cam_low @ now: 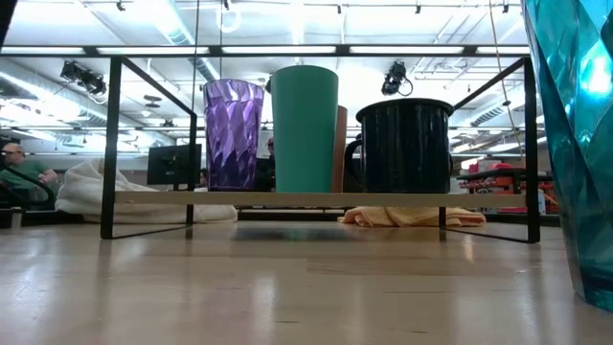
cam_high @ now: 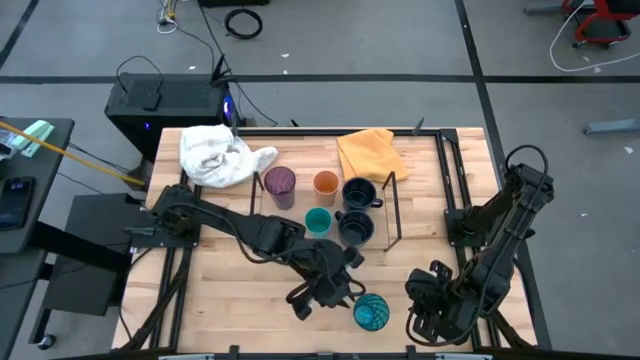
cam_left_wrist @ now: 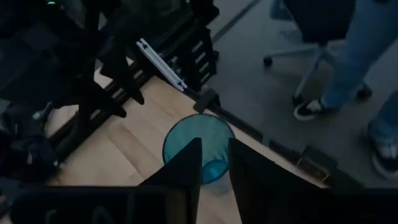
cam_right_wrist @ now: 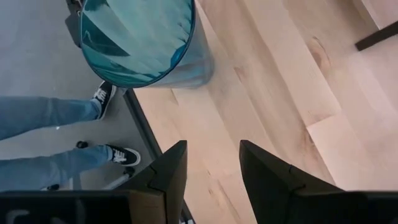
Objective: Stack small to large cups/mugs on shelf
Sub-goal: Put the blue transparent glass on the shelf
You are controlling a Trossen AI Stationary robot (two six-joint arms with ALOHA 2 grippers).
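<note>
Left gripper (cam_high: 352, 297) over the big teal cup (cam_high: 371, 312) at the front edge of the desk (cam_high: 220, 290); five cups on the shelf (cam_high: 392, 210).

From above I see my left arm reaching across the desk, its gripper just beside and above the big teal cup, which stands upright near the front edge, well apart from the shelf. In the left wrist view the jaws are apart, with the cup's rim showing between them and nothing clamped. My right gripper (cam_right_wrist: 211, 168) waits at the front right, jaws apart and empty, with the same cup nearby. On the shelf stand the purple tumbler (cam_high: 279, 183), orange cup (cam_high: 325, 183), small teal cup (cam_high: 318, 221) and two navy mugs (cam_high: 357, 193), upright and close together.
</note>
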